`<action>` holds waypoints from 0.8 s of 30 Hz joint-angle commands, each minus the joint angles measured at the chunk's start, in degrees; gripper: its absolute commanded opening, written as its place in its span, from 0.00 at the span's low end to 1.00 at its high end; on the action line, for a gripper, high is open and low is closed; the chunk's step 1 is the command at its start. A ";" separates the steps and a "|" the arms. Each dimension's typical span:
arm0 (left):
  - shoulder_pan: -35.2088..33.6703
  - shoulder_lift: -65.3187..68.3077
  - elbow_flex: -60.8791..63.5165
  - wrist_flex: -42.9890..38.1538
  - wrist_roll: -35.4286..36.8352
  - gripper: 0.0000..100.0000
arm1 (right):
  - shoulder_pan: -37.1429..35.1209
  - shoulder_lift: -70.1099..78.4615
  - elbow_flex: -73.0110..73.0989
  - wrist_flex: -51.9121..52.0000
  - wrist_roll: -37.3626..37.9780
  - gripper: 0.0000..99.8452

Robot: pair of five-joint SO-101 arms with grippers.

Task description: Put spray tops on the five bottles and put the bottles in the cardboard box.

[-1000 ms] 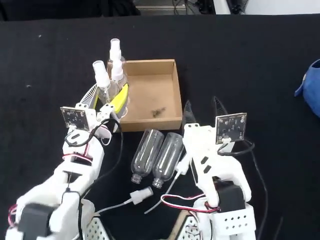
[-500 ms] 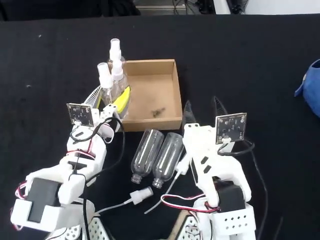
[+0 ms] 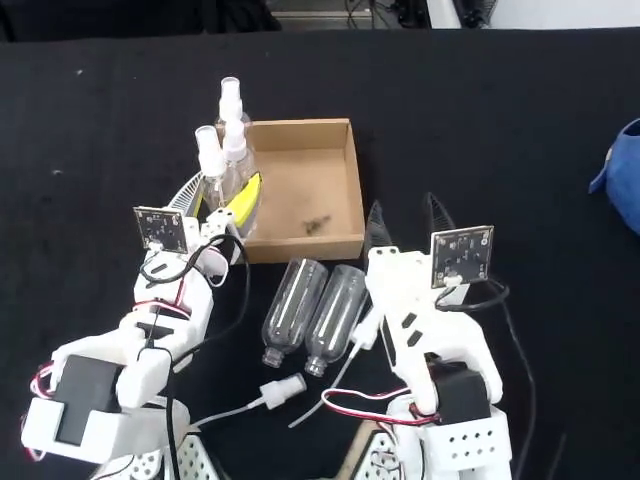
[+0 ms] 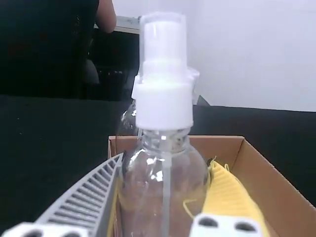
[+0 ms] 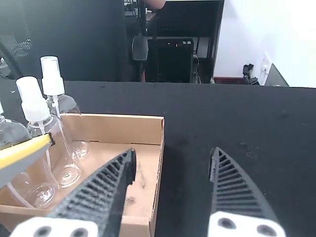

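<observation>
At 9 o'clock of the box (image 3: pixel 305 247): capped bottle (image 4: pixel 159 190) clamped in left gripper (image 3: pixel 218 190), beside two more capped bottles (image 5: pixel 63 111). Lower upright into the box, then release; avoid knocking neighbours. Empty right gripper (image 5: pixel 172 152) spread wide at 4 o'clock. Two uncapped bottles (image 3: pixel 295 300) and two tops (image 3: pixel 283 386) lying at 6 o'clock. Base of held bottle hidden; inside or outside the box, unclear.

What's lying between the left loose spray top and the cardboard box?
Two capless bottles lie there side by side, necks toward the spray top; the high view shows it.
</observation>
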 commanded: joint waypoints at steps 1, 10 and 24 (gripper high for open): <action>0.66 0.09 -2.15 -1.23 -0.70 0.03 | 1.23 -0.22 -0.40 -1.67 0.35 0.22; 0.66 0.09 -3.56 3.69 -4.31 0.03 | 1.23 -0.22 -0.40 -1.67 0.35 0.22; 0.57 0.09 -2.95 3.96 -4.31 0.18 | 1.23 -0.31 -0.40 -1.67 0.35 0.22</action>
